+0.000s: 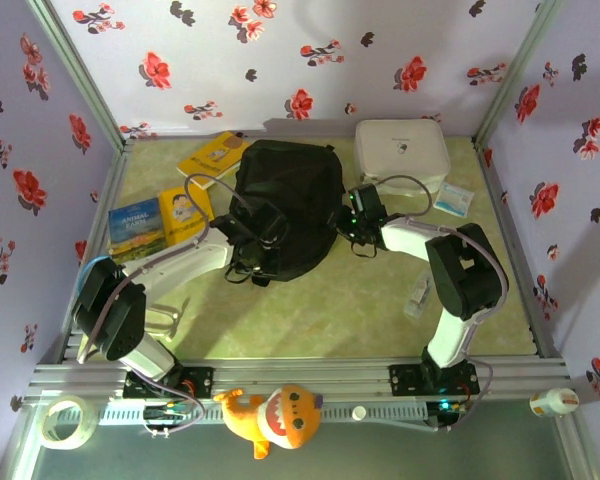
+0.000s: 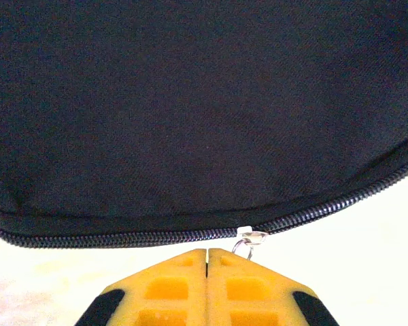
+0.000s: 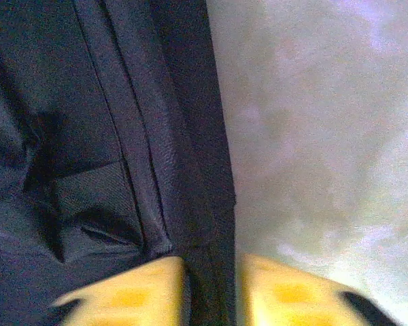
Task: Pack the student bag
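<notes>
The student bag (image 1: 285, 195), a big black fabric backpack, lies mid-table. My left gripper (image 1: 264, 226) rests at its near-left edge. In the left wrist view its yellow fingers (image 2: 170, 278) are pressed together just below the bag's closed zipper (image 2: 122, 237). The metal pull ring (image 2: 243, 246) sits against the right fingertip; whether anything is pinched is hidden. My right gripper (image 1: 353, 214) is at the bag's right edge. Its jaws (image 3: 211, 272) stand apart, with the bag's black edge (image 3: 214, 224) between them and a thin gap on the right side.
A white zip case (image 1: 401, 150) stands at the back right, with a small packet (image 1: 453, 199) beside it. Yellow books (image 1: 212, 155) and a blue book (image 1: 137, 227) lie left of the bag. A small clear item (image 1: 417, 296) lies at the right. A plush shark (image 1: 277, 418) sits on the front rail.
</notes>
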